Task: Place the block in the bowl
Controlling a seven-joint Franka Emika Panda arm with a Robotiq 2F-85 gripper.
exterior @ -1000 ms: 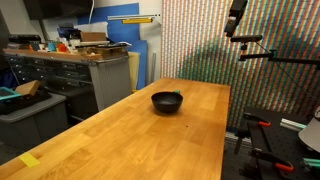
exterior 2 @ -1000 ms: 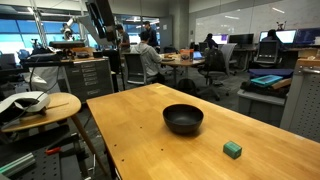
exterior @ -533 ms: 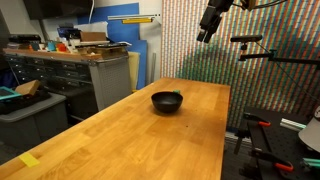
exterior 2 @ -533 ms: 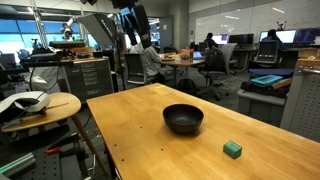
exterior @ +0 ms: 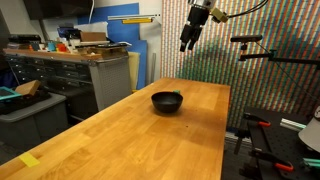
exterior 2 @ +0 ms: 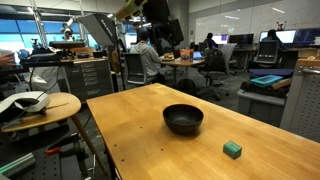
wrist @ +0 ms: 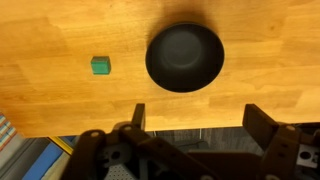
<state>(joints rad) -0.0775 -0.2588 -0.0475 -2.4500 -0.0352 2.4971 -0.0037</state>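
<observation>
Pale butcher-block wood forms the long table, which stands in a lab. In an exterior view a wall of fine multicoloured pattern rises behind it and grey drawer cabinets stand off to the side. In an exterior view there is an open office beyond, with people seated at desks, and a small round side table just off one long edge. The bowl is black, shallow and matte. It stands upright near one short edge of the table, roughly midway between the two long edges, and looks empty in the wrist view. The block is a small green cube lying flat on the bare wood near that same short edge. It is well apart from the bowl, nearer a corner, and touches nothing else. The gripper hangs high in the air on the dark arm, over the table close beside the bowl and far above both bowl and block. In the wrist view its two dark fingers rise from the bottom of the picture with the jaws spread wide and nothing between them. The bowl shows in the gap above them and the block off to one side. A strip of yellow tape lies on the wood near the opposite end of the table.
</observation>
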